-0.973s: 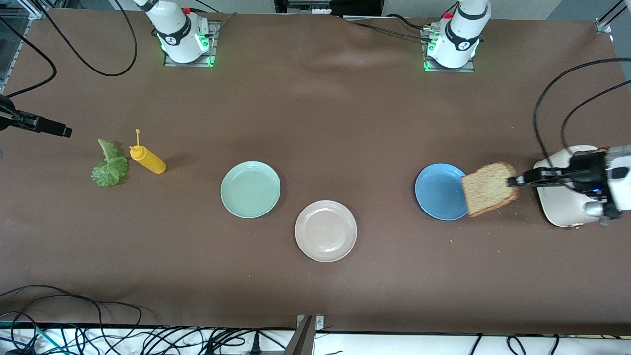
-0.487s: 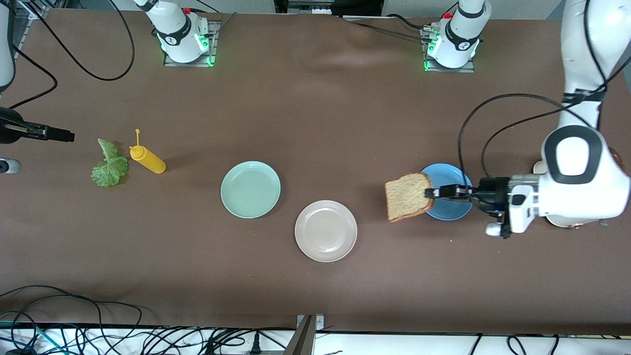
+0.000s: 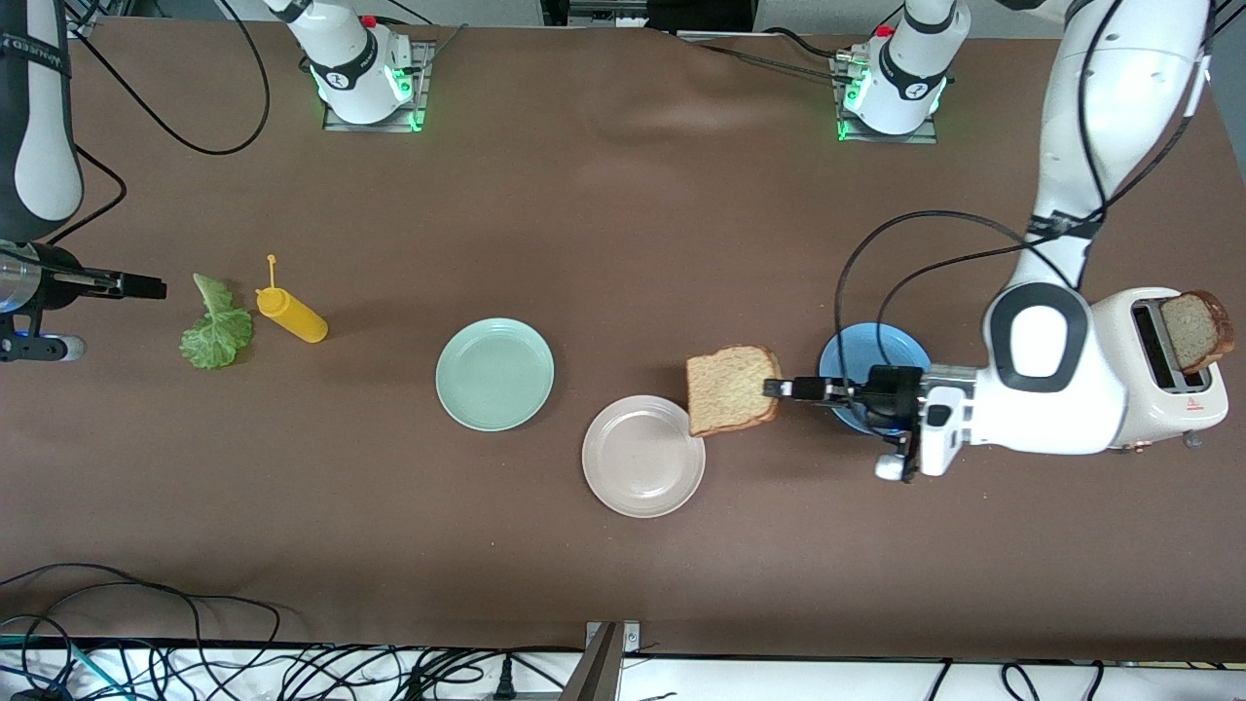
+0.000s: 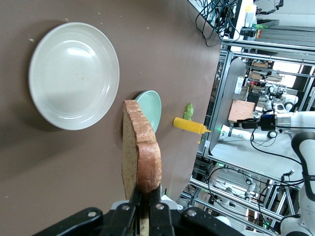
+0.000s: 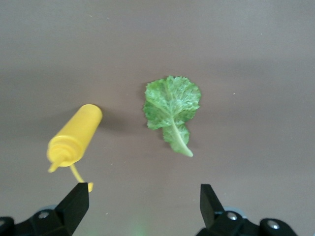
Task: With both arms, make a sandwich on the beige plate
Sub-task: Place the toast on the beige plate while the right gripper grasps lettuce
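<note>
Left gripper clamped on one edge of a square-ish brown wholegrain bread slice, slice held out flat ahead of the fingertips, up in the air over the rim of the round pale pinkish-beige glossy plate at the side toward the left arm's end of the table. In the left wrist view, slice seen edge-on, pinched between the narrow fingers, beige plate bare below.

Round blue plate under the left wrist. White toaster at the left arm's end of the table, second brown slice standing up out of its slot.

Right gripper spread wide, holding nothing, hovering beside the crinkled green lettuce leaf and the yellow squeeze bottle lying on its side. Round mint green plate between bottle and beige plate.
</note>
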### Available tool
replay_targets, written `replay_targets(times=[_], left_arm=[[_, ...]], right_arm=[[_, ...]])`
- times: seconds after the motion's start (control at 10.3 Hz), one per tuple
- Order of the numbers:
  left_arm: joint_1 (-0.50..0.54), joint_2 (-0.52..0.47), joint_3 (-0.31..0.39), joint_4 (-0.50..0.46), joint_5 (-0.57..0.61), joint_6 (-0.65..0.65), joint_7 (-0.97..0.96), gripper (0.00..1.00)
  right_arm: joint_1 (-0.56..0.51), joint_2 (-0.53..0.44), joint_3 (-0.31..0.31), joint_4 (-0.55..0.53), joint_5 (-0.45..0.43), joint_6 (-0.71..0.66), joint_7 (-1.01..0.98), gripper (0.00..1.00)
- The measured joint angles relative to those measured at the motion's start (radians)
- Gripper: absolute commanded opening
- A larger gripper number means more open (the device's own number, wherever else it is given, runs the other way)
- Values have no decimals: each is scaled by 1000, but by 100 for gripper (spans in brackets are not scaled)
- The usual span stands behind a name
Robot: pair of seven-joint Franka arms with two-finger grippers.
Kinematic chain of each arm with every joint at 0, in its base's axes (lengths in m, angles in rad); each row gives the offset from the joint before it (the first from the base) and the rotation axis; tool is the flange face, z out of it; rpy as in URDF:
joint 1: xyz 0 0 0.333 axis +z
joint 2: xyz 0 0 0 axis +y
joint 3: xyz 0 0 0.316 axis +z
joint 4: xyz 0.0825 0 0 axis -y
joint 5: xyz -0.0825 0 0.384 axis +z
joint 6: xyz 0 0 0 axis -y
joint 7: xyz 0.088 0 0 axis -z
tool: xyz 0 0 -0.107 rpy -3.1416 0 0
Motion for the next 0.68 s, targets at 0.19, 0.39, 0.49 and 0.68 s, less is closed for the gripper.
replay_targets(times=[0.19,0.39,0.49,0.68], left_arm=[[-58,27,0,5,-21,84,0,0],[-97,51,0,6,-30,151,0,0],[-112,66,0,6,-33,183,0,0],[-142,99,0,7,-35,246,0,0]], right_arm=[[-3,0,-24,-96,-2,118,-59,100],[-3,-5,-35,-193,-4,188,-108,100],[-3,-14,-35,-245,-5,233,-143,100],[-2,-36,-38,-356,-6,373,-263,100]])
